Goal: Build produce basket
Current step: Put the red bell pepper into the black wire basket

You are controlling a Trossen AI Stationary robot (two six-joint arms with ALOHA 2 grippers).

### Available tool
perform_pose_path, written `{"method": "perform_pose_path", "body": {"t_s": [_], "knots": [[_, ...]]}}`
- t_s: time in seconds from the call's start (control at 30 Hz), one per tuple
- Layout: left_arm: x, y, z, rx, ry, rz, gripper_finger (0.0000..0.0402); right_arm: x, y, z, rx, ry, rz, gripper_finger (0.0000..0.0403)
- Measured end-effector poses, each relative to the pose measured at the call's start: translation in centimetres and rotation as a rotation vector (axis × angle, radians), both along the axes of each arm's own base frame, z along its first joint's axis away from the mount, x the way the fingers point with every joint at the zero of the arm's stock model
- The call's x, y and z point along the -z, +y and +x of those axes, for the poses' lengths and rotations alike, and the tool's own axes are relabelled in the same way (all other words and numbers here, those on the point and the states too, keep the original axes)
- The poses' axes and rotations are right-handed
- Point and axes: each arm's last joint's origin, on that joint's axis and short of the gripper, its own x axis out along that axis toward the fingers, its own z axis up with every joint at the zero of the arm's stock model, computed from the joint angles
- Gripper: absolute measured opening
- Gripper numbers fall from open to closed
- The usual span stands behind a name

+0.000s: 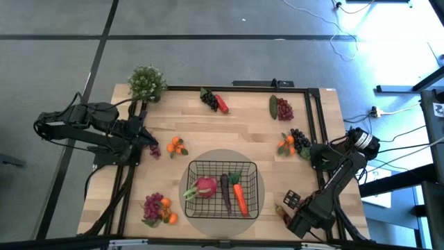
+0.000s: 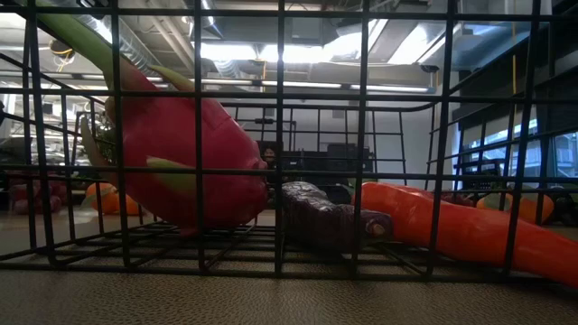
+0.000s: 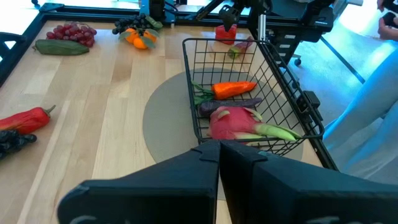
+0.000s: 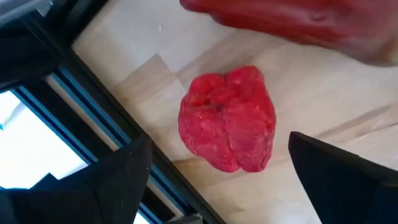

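Note:
The black wire basket (image 1: pixel 255 182) stands on a grey round mat at the table's near middle. It holds a pink dragon fruit (image 1: pixel 205 186), a dark eggplant (image 1: pixel 225 191) and a carrot (image 1: pixel 239 198). My right gripper (image 4: pixel 217 168) is open at the near right, low over the table. Its fingers stand on either side of a red pepper (image 4: pixel 227 118) that lies on the wood. My left gripper (image 3: pixel 219 152) is shut at the table's left, clear of the basket. A small purple bunch (image 1: pixel 154 150) shows at its tip in the high view. My left gripper: its shut fingers (image 3: pixel 186 174) show nothing between them in the left wrist view. They do not touch the purple bunch (image 1: pixel 154 150) beneath their tip.
Oranges (image 1: pixel 177 146) lie near the left gripper. Grapes with oranges (image 1: pixel 158 208) lie at the near left. Black grapes and a red pepper (image 1: pixel 215 101) and a cucumber with red grapes (image 1: pixel 279 107) lie at the far edge. Black grapes with oranges (image 1: pixel 295 142) lie at the right. A potted plant (image 1: pixel 147 83) stands far left.

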Motion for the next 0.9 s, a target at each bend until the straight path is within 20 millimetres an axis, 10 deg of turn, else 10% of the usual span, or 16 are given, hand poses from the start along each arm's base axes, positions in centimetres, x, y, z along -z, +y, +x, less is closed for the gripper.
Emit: {"method": "perform_pose_path", "body": {"t_s": [0.9], "knots": [[0.0, 0.0, 0.0, 0.000, 0.000, 0.000, 0.0000, 2.2, -0.1, -0.1, 0.134, -0.133, -0.050, 0.0344]]}}
